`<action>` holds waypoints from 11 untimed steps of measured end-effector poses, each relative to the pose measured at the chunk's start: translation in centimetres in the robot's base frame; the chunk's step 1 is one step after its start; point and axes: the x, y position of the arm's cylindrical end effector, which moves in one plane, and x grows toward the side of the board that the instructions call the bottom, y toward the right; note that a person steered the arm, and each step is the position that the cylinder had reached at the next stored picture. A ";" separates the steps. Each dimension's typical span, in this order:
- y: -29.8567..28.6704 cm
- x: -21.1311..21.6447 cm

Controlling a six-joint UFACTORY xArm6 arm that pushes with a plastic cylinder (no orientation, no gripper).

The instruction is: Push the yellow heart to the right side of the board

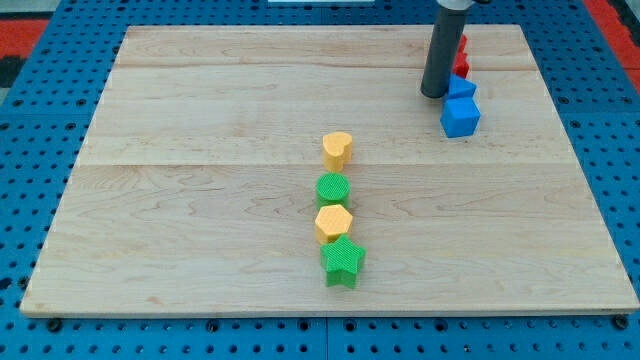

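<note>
Near desk centre: one yellow heart, heading a line of four blocks, well apart from the view's right edge
Below it: one green cylinder, one yellow hexagon, one green star, all smooth
Top right: two blue blocks, red block partly hidden
Tool: one smooth dark rod; spread or pressed, cannot tell; my tip just left of the upper blue
Desk: pale grained wood

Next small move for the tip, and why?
Probably bring my tip down and over to the view's left of the yellow heart. It now sits up at the view's right by the blue blocks, so it cannot yet push the heart rightward.
</note>
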 end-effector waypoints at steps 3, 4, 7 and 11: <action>-19.1 9.2; -18.1 10.8; -10.4 12.8; -2.7 10.6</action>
